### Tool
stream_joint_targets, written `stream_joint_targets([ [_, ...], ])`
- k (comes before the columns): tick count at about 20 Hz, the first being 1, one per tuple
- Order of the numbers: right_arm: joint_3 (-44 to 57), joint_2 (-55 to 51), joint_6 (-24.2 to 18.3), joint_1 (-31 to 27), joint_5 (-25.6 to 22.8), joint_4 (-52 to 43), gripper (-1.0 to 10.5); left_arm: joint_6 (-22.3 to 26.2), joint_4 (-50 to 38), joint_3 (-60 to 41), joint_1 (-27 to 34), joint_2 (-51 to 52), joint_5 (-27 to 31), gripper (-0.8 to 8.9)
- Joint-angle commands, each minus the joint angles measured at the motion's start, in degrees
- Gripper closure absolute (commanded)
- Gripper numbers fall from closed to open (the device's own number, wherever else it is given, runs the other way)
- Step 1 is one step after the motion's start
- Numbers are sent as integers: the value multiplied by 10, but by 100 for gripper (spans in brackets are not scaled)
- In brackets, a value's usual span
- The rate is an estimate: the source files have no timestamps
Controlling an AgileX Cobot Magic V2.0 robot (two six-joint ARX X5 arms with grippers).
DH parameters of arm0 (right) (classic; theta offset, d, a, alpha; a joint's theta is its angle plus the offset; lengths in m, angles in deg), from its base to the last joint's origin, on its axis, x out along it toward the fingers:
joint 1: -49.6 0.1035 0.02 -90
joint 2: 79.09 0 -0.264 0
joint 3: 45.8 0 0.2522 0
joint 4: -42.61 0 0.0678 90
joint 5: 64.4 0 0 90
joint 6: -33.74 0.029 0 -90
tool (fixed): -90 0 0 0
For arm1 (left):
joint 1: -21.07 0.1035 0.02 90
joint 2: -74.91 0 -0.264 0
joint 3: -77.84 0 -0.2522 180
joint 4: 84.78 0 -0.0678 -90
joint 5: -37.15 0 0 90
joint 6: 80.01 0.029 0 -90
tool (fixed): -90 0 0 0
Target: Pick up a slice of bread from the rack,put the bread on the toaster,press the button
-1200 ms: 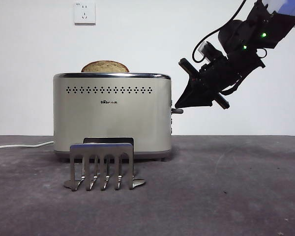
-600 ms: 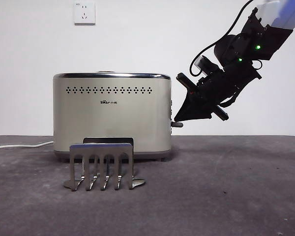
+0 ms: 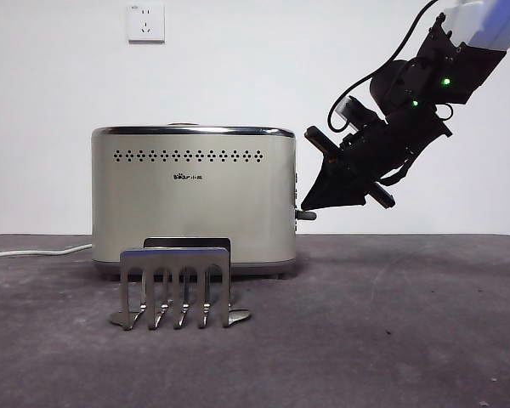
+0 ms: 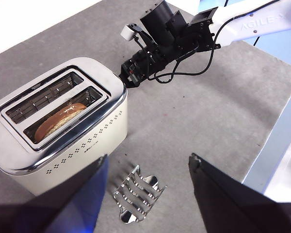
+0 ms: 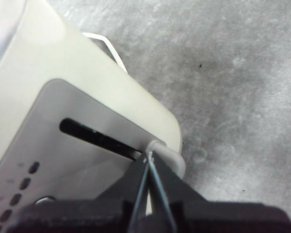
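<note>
One slice of bread (image 4: pixel 59 118) sits sunk in the toaster (image 3: pixel 193 195) slot. Right gripper (image 3: pixel 310 204), jaws together, presses the button (image 3: pixel 306 215). Left gripper (image 4: pixel 148 170) hangs spread above the rack (image 3: pixel 178 286).

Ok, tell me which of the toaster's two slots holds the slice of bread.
The slot nearer the toaster's holed front face, towards the rack, holds the slice of bread; the slot behind shows only bare wires.

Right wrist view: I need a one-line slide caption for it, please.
Shut right gripper presses the toaster's button at the bottom of its slot.
</note>
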Motion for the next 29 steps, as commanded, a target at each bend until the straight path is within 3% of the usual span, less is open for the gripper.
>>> stream_joint_targets([
  [1,15,27,-7,2,-16,29,959,-5,2,-3,0,1,-1,531],
  [9,10,9,-7,1,-13,28,959,-5,3,-3,0,1,0,531],
  [16,2,-139,-7,-3,-16,48,959,-3,3,-3,0,1,2,531],
  [20,2,-265,-14,-3,-16,169,958,-3,3,-3,0,1,2,531],
  [25,2,-420,-108,7,-13,414,958,-3,15,-3,0,1,1,531],
  [29,2,-492,-135,7,-13,529,958,-3,29,-3,0,1,1,531],
])
